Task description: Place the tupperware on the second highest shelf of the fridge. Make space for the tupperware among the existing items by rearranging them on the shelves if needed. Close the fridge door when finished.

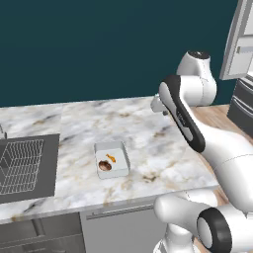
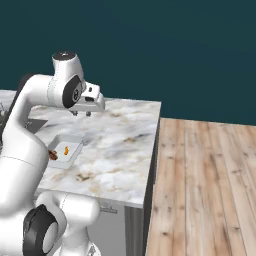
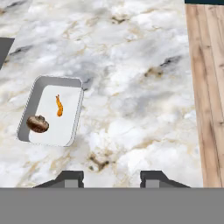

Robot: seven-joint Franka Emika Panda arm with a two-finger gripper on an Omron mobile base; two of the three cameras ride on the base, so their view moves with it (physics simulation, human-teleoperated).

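Glossy white rounded arm [image 1: 232,158] with black joints.

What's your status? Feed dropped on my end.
Gripper open, empty, above the marble counter. Tupperware on the counter, untouched, off to one side of the fingers. Nothing between them.

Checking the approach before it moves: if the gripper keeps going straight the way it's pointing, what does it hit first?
Probably bare marble counter. The gripper, jaws apart, points down at it, and the tupperware sits off to one side of that line.
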